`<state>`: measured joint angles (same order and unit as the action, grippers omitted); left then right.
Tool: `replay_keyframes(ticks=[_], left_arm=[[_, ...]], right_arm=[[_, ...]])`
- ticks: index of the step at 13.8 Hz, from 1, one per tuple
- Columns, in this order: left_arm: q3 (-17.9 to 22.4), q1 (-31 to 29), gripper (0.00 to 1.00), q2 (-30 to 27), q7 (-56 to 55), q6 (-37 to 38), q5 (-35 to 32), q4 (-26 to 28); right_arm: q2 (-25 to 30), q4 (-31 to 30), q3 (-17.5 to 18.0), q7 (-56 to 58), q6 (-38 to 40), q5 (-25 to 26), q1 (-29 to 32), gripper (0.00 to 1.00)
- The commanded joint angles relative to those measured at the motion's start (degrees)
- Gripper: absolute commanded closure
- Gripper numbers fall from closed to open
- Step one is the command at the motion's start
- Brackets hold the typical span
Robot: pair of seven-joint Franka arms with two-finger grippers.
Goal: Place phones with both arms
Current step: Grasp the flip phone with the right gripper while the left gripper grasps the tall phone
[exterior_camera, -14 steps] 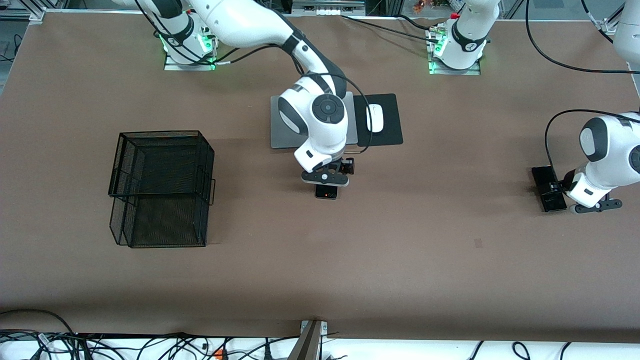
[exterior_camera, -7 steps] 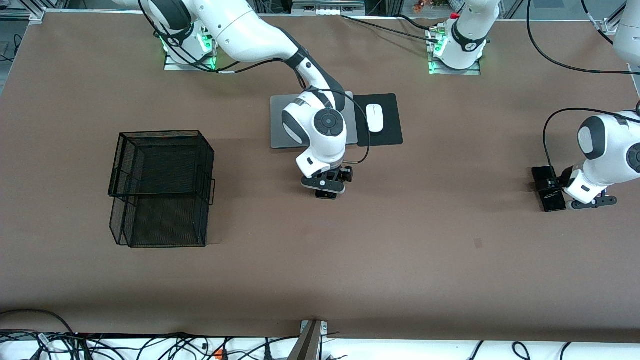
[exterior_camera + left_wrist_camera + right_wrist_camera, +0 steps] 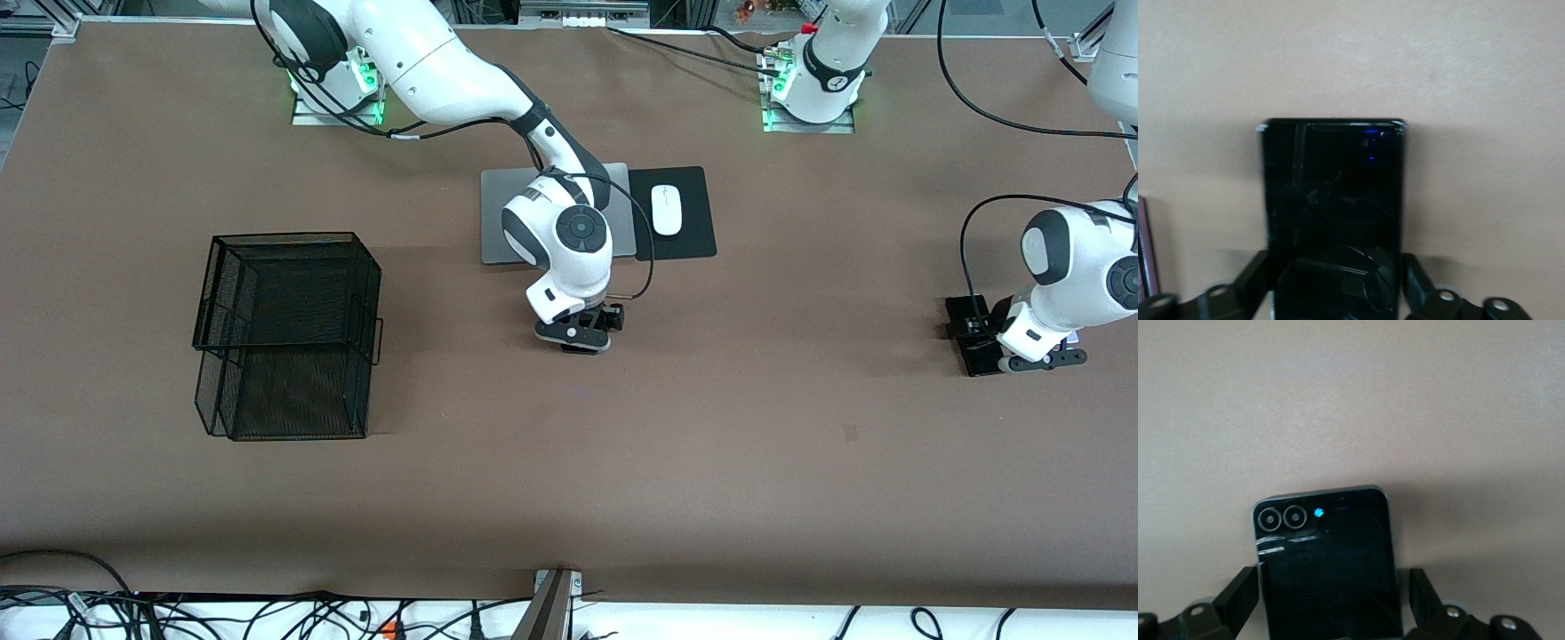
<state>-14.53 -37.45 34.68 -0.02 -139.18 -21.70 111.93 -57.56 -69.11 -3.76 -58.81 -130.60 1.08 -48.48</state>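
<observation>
The small black flip phone [image 3: 1325, 567] with two ringed lenses lies flat on the table. My right gripper [image 3: 1330, 603] is low over it and open, one finger on each side with a gap. In the front view the right gripper [image 3: 576, 336] hides almost all of this phone [image 3: 580, 349]. The long slim black slab [image 3: 1331, 200] lies at the left arm's end of the table [image 3: 982, 360]. My left gripper [image 3: 1335, 287] is open and straddles its end, fingers close to its edges. A lilac sliver [image 3: 1071, 337], likely the third phone, peeks from under the left arm.
A black wire mesh basket [image 3: 284, 338] stands toward the right arm's end. A grey laptop [image 3: 494, 227] lies under the right arm's wrist, with a white mouse [image 3: 666, 210] on a black pad [image 3: 689, 242] beside it.
Both grippers have come down. The right one has sunk over the flip phone and now covers most of it. The left one has moved in over the slab's end.
</observation>
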Motion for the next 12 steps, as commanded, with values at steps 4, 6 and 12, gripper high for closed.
replay_keyframes(ticks=[4, 6, 12], left_arm=[[-0.85, -0.96, 0.66, -0.57, 2.22, -0.13, -0.62, 0.04], [-2.25, -0.96, 0.66, -1.53, 2.13, 0.83, -0.53, -0.22], [-9.71, -0.79, 0.65, -4.71, 1.95, 23.45, 3.23, -11.43]], right_arm=[[0.08, -1.12, -0.37, -0.96, -1.5, 1.12, -0.22, 0.55], [0.08, -1.03, -0.37, -0.78, -1.5, 1.03, -0.22, 0.95], [7.09, 0.54, -0.72, 2.2, 7.69, 0.33, 1.1, 1.0]])
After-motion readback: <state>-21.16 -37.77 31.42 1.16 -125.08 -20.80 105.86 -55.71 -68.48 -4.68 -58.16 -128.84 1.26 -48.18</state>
